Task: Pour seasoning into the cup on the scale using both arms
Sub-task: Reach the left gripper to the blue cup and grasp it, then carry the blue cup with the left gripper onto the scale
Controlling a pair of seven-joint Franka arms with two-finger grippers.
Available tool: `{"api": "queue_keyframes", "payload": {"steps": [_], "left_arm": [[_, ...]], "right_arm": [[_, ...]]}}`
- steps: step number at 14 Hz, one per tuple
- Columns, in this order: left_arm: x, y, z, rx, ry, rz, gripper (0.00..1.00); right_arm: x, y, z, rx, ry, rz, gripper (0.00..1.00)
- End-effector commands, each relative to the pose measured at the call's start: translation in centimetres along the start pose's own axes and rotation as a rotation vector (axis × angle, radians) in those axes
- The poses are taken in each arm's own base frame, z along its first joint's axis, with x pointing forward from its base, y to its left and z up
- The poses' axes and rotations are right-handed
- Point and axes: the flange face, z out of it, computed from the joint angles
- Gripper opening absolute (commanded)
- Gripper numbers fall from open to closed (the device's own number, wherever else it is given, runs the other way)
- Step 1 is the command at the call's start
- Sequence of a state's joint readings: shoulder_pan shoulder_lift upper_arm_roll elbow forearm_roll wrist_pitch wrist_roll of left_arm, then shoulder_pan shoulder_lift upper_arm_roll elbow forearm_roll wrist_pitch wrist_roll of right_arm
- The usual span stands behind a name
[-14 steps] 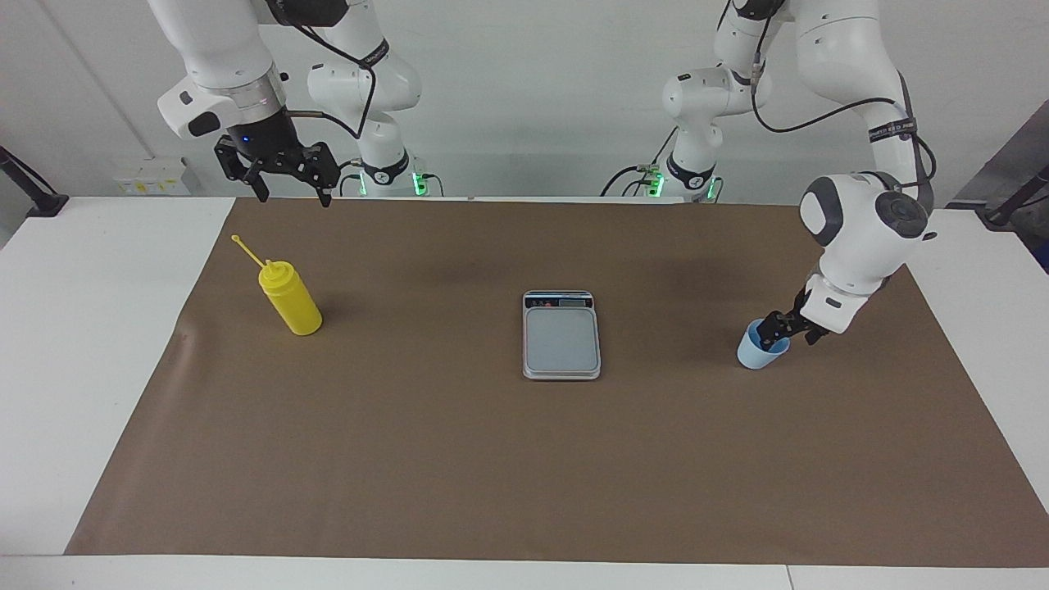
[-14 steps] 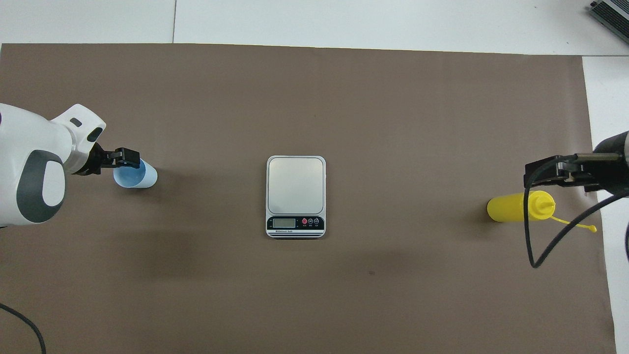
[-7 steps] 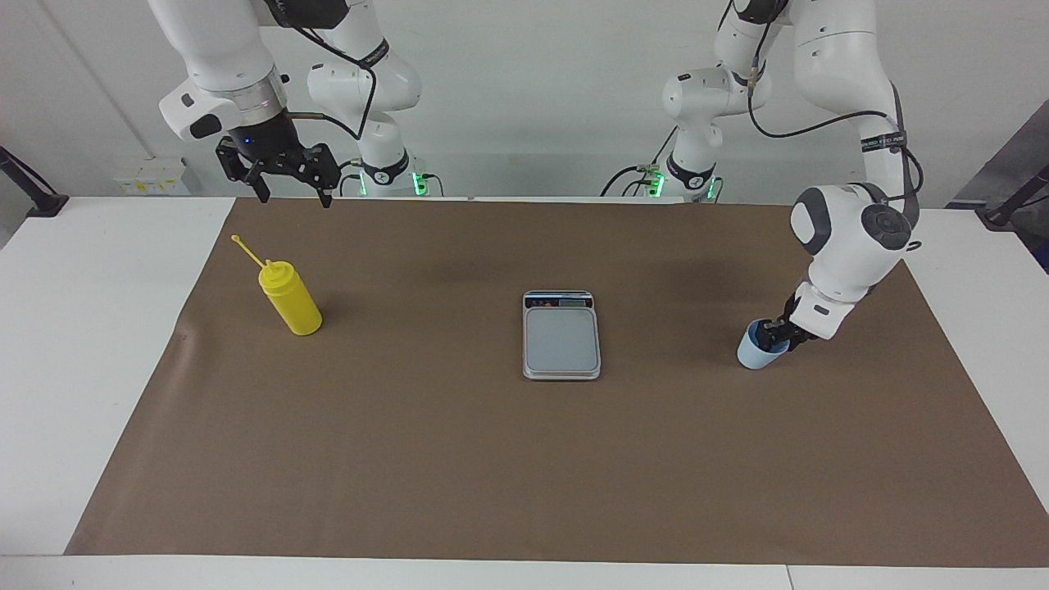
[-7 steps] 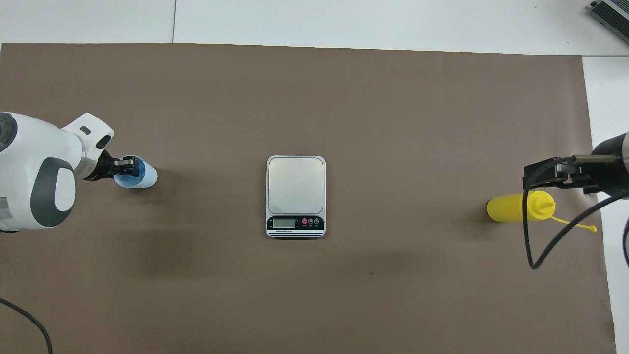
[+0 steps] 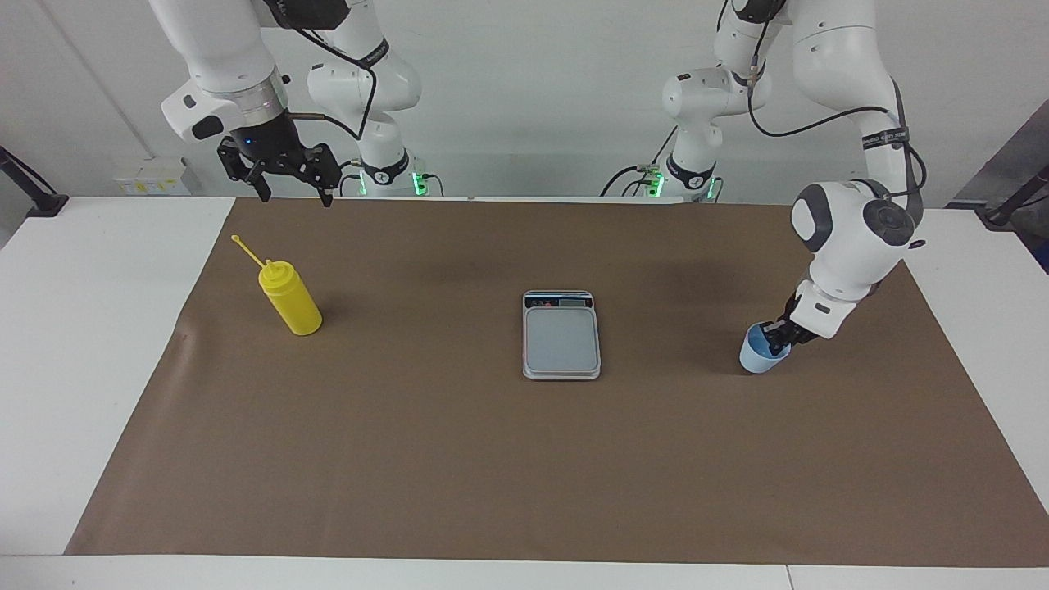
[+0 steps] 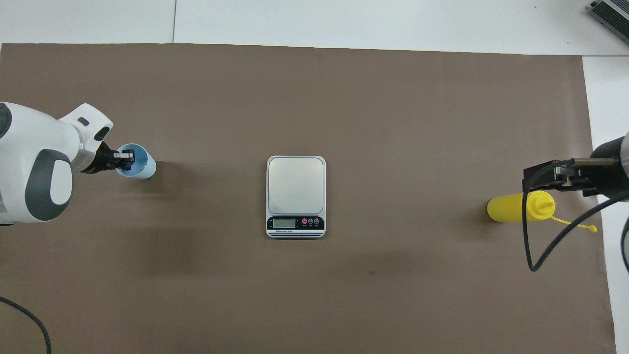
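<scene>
The pale-blue cup [image 5: 760,357] sits toward the left arm's end of the brown mat; it also shows in the overhead view [image 6: 142,168]. My left gripper [image 5: 777,333] [image 6: 124,158] is shut on the cup's rim, one finger inside. Whether the cup rests on the mat or hangs just above it I cannot tell. The yellow seasoning bottle [image 5: 293,303] [image 6: 511,207] stands upright toward the right arm's end, its cap strap hanging free. My right gripper [image 5: 295,195] [image 6: 557,176] is open and empty, high over the mat by the bottle's top. The scale [image 5: 561,340] [image 6: 295,184] lies mid-mat with a bare plate.
The brown mat [image 5: 524,459] covers most of the white table. A black cable [image 6: 533,236] loops down from the right arm over the bottle's nozzle in the overhead view. A grey device corner [image 6: 612,12] shows at the table's farthest edge.
My left gripper closed on the cup's rim and shifted the cup a little farther from the robots. My right gripper stayed high by the bottle, nearly still.
</scene>
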State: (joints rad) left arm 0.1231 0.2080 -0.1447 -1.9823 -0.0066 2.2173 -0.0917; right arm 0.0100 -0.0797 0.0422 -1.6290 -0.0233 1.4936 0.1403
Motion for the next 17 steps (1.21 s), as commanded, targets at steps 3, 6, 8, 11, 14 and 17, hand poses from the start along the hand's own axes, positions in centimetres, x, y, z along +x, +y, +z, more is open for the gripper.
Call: {"api": "queue_keyframes", "payload": {"steps": [3, 6, 8, 11, 14, 17], "left_arm": [[1.1, 5.0, -7.4, -0.018, -0.033, 0.043, 0.00], [1.0, 11.9, -10.8, -0.090, -0.031, -0.004, 0.00], [-0.6, 17.7, -10.8, -0.099, -0.013, -0.024, 0.00], [-3.1, 23.9, -10.7, -0.116, 0.001, 0.001, 0.00], [-5.8, 31.1, -8.0, -0.133, -0.006, 0.000, 0.00], [-6.7, 33.9, -4.9, -0.129, -0.016, 0.014, 0.00]], "right_arm": [[-0.8, 0.6, 0.0, 0.016, -0.002, -0.013, 1.00], [-0.8, 0.6, 0.0, 0.016, -0.003, -0.011, 1.00], [-0.7, 0.6, 0.0, 0.014, -0.002, -0.015, 1.00], [-0.8, 0.6, 0.1, 0.015, -0.005, -0.016, 1.00], [-0.8, 0.6, 0.1, 0.014, -0.005, -0.017, 1.00], [-0.8, 0.7, 0.1, 0.014, -0.003, -0.016, 1.00]]}}
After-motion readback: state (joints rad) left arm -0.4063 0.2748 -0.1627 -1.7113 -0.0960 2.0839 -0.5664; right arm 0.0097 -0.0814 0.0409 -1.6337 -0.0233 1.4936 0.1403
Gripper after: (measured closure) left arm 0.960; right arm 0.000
